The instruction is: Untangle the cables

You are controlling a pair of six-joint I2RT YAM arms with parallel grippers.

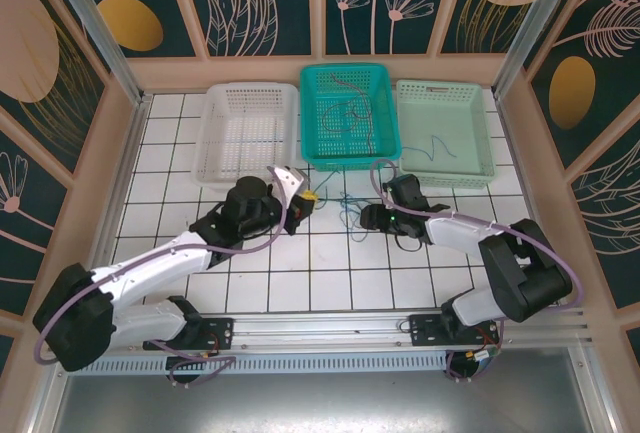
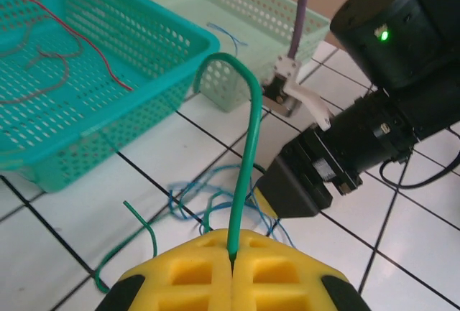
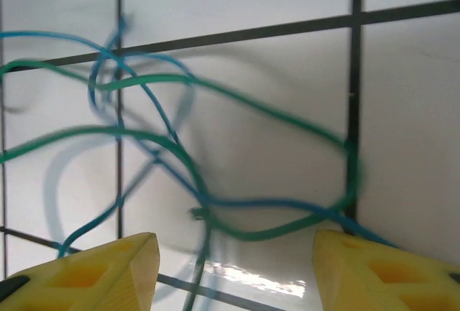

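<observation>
A loose tangle of thin green and blue cables (image 1: 350,211) lies on the white tiles just in front of the teal basket (image 1: 345,70). My left gripper (image 1: 305,201) is shut on a green cable (image 2: 248,146), which rises from between the yellow pads (image 2: 194,268) and arches over toward the basket. Blue cable (image 2: 194,192) curls on the tiles beyond the pads. My right gripper (image 1: 368,216) hovers over the tangle, open, with green cable (image 3: 251,103) and blue cable (image 3: 287,203) crossing below its fingers (image 3: 108,271). Dark red cables (image 2: 86,45) lie inside the teal basket.
Along the back stand a white basket (image 1: 250,90), the teal one, and a mint basket (image 1: 440,86) holding a blue cable (image 1: 435,148). The two grippers face each other closely across the tangle; the right arm's black body (image 2: 402,45) looms just beyond.
</observation>
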